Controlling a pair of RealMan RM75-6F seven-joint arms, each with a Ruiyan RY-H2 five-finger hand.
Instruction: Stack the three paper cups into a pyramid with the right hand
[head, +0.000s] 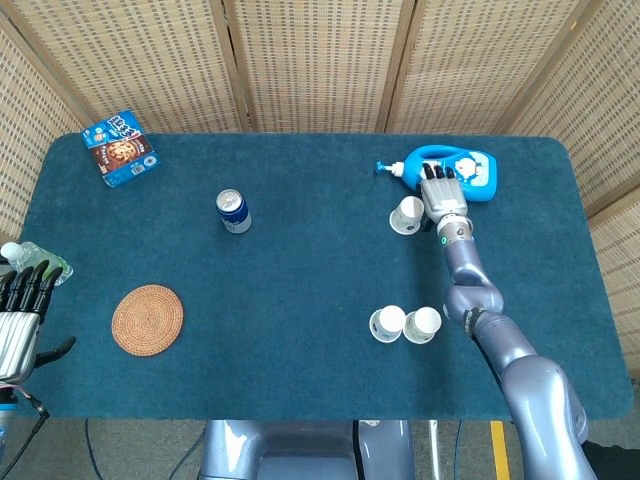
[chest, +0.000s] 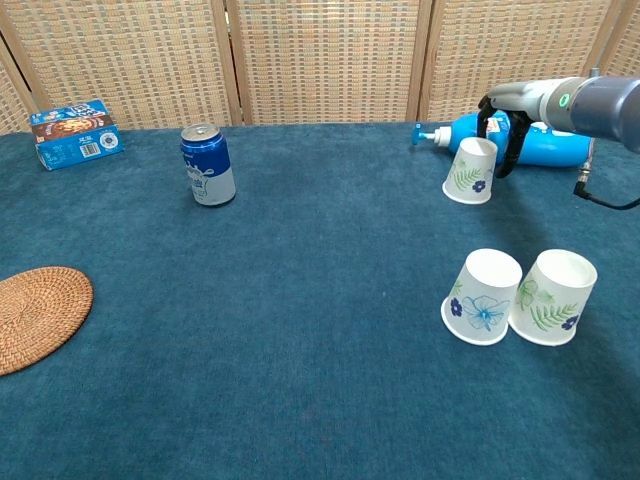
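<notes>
Currently, the right hand (head: 439, 192) sits at the far right part of the table (head: 300, 300), right beside the far paper cup (chest: 470, 171), which stands upside down and looks tilted slightly toward the right in the chest view. In that view the fingers (chest: 511, 150) curve downward just behind and to the right of this cup; whether they touch or grasp it I cannot tell. Directly behind the hand lies a blue pump bottle (head: 455, 168) on its side, nozzle pointing left. The other 2 paper cups (chest: 518, 297) stand upside down, side by side and touching, nearer the front edge, well apart from the far cup; the left one bears a blue flower print, the right one green leaves. No cup rests on another. The left hand (head: 18, 310) hangs at the table's left edge, fingers apart and holding nothing. Also on the table: a blue can (head: 234, 211) upright, a blue snack box (head: 120, 148) at the far left corner, and a woven coaster (head: 147, 320).
</notes>
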